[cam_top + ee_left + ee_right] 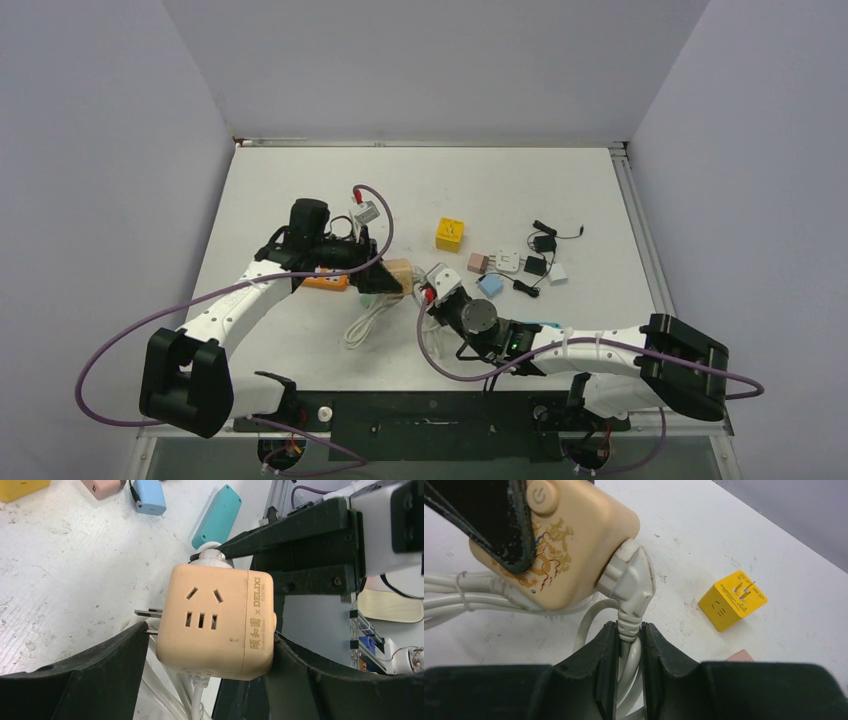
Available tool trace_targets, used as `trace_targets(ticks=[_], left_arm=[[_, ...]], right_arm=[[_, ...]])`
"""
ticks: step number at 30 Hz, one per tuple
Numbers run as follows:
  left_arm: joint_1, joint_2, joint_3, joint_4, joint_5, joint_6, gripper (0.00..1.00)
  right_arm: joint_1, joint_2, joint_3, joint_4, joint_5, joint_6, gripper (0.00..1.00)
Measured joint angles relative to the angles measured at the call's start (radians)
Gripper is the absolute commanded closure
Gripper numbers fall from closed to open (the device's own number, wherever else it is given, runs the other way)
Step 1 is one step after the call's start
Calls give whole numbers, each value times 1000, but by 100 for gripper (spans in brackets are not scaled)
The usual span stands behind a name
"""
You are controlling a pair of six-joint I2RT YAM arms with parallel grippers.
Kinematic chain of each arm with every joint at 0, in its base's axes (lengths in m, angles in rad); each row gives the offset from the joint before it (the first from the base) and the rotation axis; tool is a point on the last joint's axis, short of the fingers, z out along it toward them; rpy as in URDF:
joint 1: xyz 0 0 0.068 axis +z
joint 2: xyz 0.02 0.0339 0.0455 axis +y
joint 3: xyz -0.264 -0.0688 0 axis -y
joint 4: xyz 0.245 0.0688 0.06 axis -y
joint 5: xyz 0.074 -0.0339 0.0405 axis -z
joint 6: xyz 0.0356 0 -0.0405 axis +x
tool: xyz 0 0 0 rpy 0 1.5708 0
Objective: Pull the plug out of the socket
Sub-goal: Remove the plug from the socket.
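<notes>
While my left gripper (210,680) clamps beige socket cube (215,620) by its sides, holding it over table (500,190), my right gripper (629,645) pinches white plug (629,582) at cord end. Plug sits seated in cube face. White cable (365,325) trails beneath. Yellow cube adapter (732,600) lies apart.

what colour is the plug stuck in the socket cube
White, plug in the peach socket cube; clearest in the right wrist view.
</notes>
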Motion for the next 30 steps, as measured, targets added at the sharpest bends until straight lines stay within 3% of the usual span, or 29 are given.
trace_targets(ticks=[7,12,24,30], left_arm=[[-2,0,6,13,5,6,100],[-1,0,7,18,5,-1,100],[-2,0,7,-11,17,-66,100],[-2,9,7,0,26,-92,100]], right_arm=[[-188,-81,-29,3,-318,104,95],[-211,-82,-29,-5,-384,121,95],[61,-80,-58,24,19,-50,95],[82,-66,-58,47,86,-73,95]])
